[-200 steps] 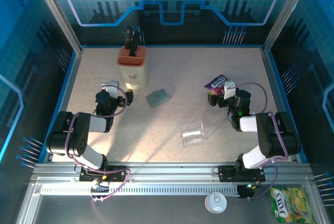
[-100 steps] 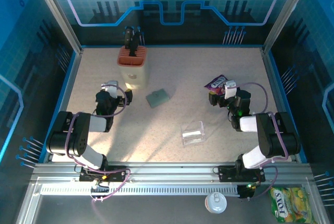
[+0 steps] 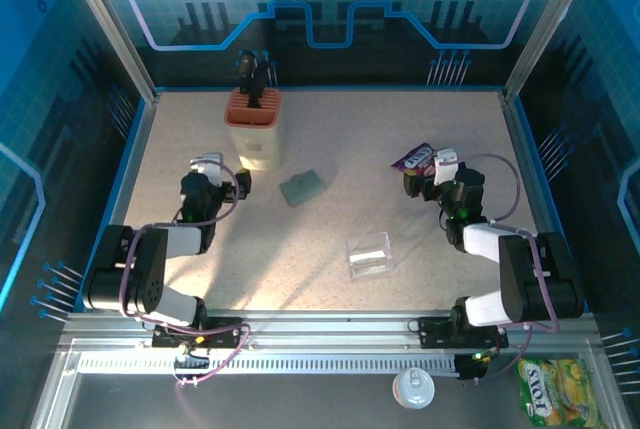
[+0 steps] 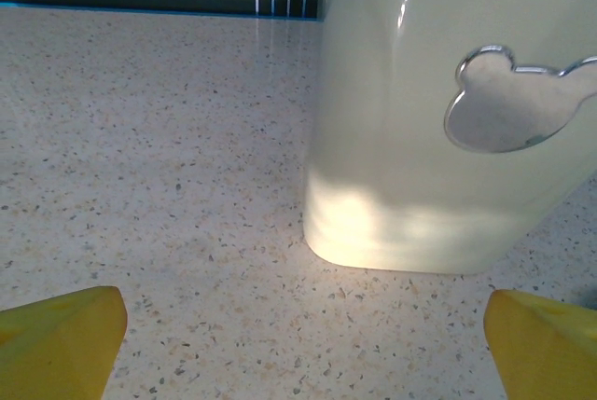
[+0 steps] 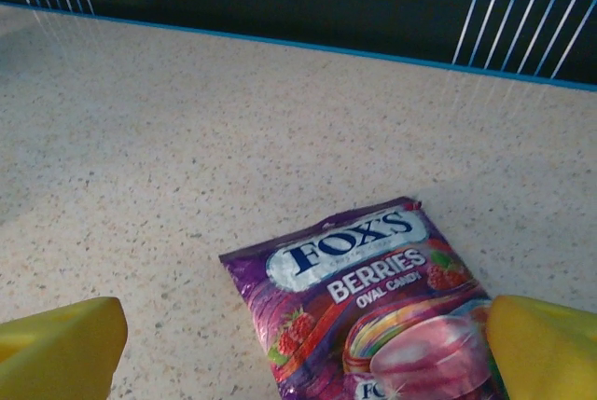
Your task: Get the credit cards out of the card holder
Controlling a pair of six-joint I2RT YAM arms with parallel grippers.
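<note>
You are looking down on a table (image 3: 440, 119) where the block (image 3: 252, 129) is standing at the back left. The card holder (image 3: 302, 187) is lying just right of it and nearer you. The packet (image 3: 415, 157) is lying well to the holder's right. A box (image 3: 369, 254) is sitting nearer still, between the arms. Your left gripper (image 3: 228, 181) is sitting by the block's near left corner, and your right gripper (image 3: 418, 183) is just before the packet.

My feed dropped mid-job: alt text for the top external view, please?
The grey-green card holder lies flat mid-table, apart from both arms. The open left end effector sits beside the tan knife block; the open right end effector faces a purple snack packet. A clear box lies nearer the arm bases.
</note>
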